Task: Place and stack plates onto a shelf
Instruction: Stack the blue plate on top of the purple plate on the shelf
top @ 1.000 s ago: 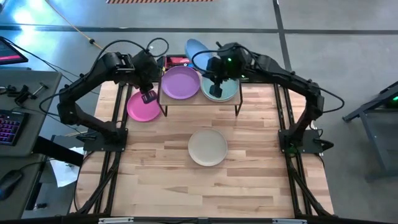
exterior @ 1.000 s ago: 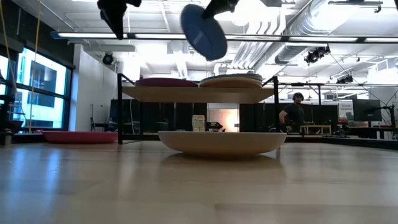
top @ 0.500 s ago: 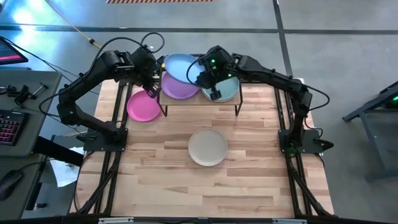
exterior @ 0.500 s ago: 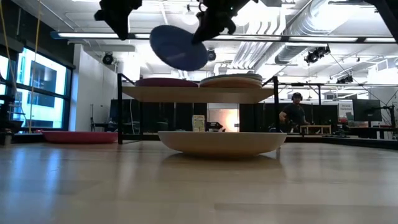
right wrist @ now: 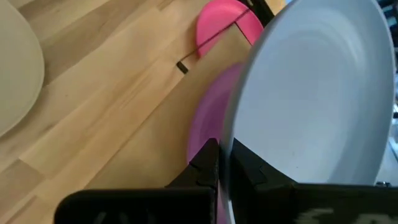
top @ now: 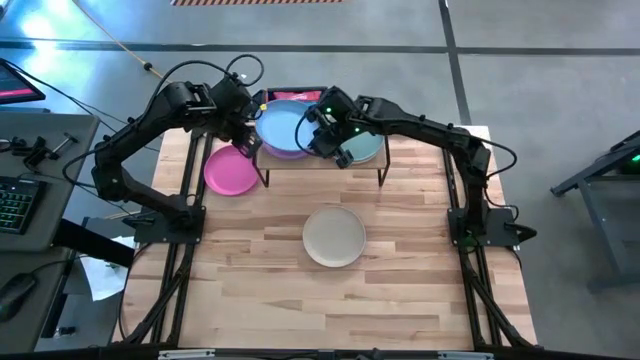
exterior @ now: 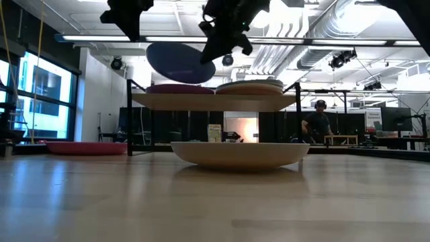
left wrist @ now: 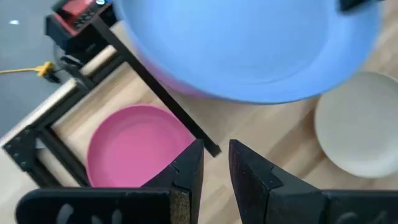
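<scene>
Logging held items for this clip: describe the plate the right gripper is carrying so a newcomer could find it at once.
Find the small wooden shelf at the table's far edge. Above its left half, over a purple plate, the right gripper pinches a blue plate by its rim. It is the only plate in the air, resting on nothing.

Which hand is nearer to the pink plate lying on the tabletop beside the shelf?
Left. The left hand hovers just beyond the pink plate, at its far edge. The right hand is over the shelf, gripping the blue plate by its rim.
</scene>
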Controlling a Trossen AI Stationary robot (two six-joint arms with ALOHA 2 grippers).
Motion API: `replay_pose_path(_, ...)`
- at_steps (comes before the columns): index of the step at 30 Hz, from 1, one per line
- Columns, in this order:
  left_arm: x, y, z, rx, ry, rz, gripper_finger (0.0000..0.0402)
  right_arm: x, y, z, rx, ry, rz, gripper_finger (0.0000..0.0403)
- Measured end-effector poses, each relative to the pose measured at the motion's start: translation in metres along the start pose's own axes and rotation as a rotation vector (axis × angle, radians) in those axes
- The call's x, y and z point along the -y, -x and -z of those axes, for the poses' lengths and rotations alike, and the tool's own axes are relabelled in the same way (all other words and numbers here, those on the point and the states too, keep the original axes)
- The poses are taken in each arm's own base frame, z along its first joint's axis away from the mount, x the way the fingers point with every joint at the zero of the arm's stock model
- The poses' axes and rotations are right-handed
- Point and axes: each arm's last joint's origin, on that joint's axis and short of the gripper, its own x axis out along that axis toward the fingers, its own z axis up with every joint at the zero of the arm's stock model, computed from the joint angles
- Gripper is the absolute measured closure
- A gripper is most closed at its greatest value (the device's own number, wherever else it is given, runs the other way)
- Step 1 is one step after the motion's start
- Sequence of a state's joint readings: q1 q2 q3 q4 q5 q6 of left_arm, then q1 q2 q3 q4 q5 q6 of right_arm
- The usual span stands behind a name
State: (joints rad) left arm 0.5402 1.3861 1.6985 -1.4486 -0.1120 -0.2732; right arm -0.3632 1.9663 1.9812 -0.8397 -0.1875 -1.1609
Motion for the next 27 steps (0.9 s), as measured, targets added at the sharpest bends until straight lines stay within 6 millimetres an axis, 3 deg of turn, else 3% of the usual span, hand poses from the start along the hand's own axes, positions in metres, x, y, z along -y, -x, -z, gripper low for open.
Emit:
replay_pose_path(8,0.006,0.001,0.007,-0.064,-0.042,0.047,0.0335,-0.004,-0.030,0.006,-0.095,-0.001,-0.014,0.0403)
replay_pose_path(27,0.009,0.002,0.013,-0.111,-0.116,0.046,0.0335,-0.006,-0.045,0.010,-0.192,-0.003,0.010,0.0402)
